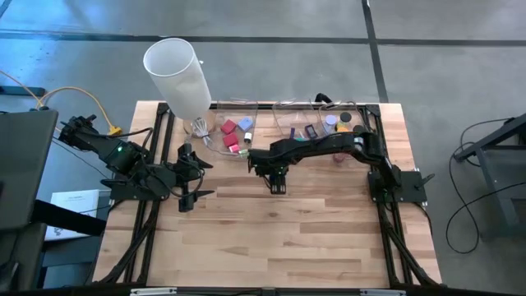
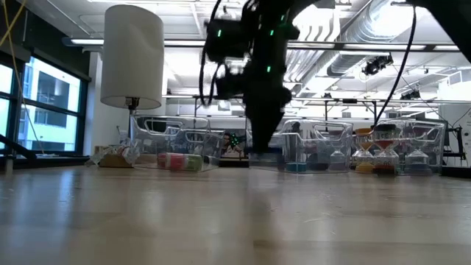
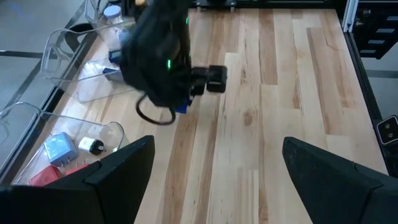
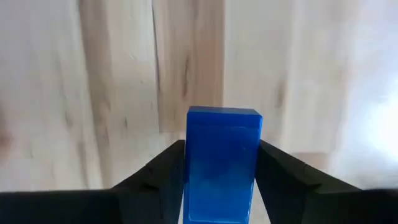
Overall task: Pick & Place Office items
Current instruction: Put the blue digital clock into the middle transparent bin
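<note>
My right gripper (image 1: pixel 277 186) points down over the middle of the table and is shut on a dark blue flat rectangle (image 4: pixel 224 162), which also shows under the hand in the left wrist view (image 3: pixel 181 109). My left gripper (image 1: pixel 200 176) waits open at the table's left side with nothing between its fingers (image 3: pixel 124 168). Other office items lie in clear bins along the far edge: red, pink and lavender blocks (image 1: pixel 234 130) in one, sand timers with round caps (image 1: pixel 339 122) in the other. My right gripper pinches the blue rectangle by its two long side edges (image 4: pixel 194 171) between its two fingers (image 4: pixel 163 171). The fingers come from above, pointing down. The rectangle stands on end in the hold, its free short end (image 4: pixel 224 113) toward the table, a little above the wood.
A tall white cylinder (image 1: pixel 177 72) stands at the far left corner beside the left clear bin (image 1: pixel 215 140). A second clear bin (image 1: pixel 283 115) sits along the far edge under the right arm. Bare wood (image 1: pixel 271 238) spreads toward the near edge.
</note>
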Robot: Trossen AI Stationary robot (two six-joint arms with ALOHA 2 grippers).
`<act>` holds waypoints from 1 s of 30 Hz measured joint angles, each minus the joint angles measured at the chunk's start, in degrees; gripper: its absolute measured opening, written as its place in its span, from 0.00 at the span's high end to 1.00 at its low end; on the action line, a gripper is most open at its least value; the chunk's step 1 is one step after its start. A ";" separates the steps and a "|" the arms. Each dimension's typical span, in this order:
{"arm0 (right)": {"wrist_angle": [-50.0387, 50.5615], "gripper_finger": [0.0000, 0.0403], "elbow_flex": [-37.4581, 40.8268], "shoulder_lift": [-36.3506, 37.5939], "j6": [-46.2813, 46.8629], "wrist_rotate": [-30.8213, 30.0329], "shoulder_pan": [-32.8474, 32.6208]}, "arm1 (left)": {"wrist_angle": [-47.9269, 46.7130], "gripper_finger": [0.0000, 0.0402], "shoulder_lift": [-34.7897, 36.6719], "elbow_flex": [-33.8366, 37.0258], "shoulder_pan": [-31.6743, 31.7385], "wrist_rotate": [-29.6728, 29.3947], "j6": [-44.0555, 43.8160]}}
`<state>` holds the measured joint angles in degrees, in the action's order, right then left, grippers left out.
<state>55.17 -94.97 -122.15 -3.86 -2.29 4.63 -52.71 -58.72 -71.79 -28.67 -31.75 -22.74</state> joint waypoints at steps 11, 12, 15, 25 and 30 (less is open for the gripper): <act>3.81 0.66 -0.14 12.15 2.62 -7.97 -1.58 | 0.02 0.14 0.00 0.00 0.00 -0.01 0.00; 4.65 0.66 -0.13 13.60 2.90 -9.13 -1.21 | 0.01 0.14 0.00 0.00 -0.02 -0.01 0.00; 5.85 0.66 -0.25 17.48 3.90 -13.24 0.36 | 0.04 0.14 0.00 0.00 -0.01 -0.02 -0.01; 11.58 0.63 -0.21 24.14 6.10 -14.74 14.74 | 0.15 0.14 0.00 0.00 -0.02 0.13 -0.11; 8.36 0.65 2.05 23.56 4.21 -9.95 21.92 | 0.11 0.14 0.00 0.00 -0.02 0.19 -0.24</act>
<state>63.52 -92.93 -98.59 0.36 -12.24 26.55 -52.60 -58.72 -71.79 -28.69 -31.56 -22.98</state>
